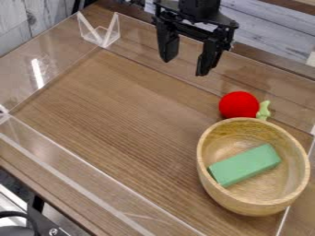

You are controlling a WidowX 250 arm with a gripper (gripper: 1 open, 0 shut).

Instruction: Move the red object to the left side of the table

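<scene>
A small round red object [240,104] with a yellow-green leafy tip lies on the right side of the wood-grain table [110,120], just behind the wooden bowl. My black gripper [186,57] hangs above the far middle of the table, up and to the left of the red object and apart from it. Its two fingers [205,57] point down with a clear gap between them, open and holding nothing.
A wooden bowl [219,178] sits at the near right with a green rectangular block [245,164] lying inside it. Low clear acrylic walls [74,189] border the table, with a clear bracket [99,30] at the far left corner.
</scene>
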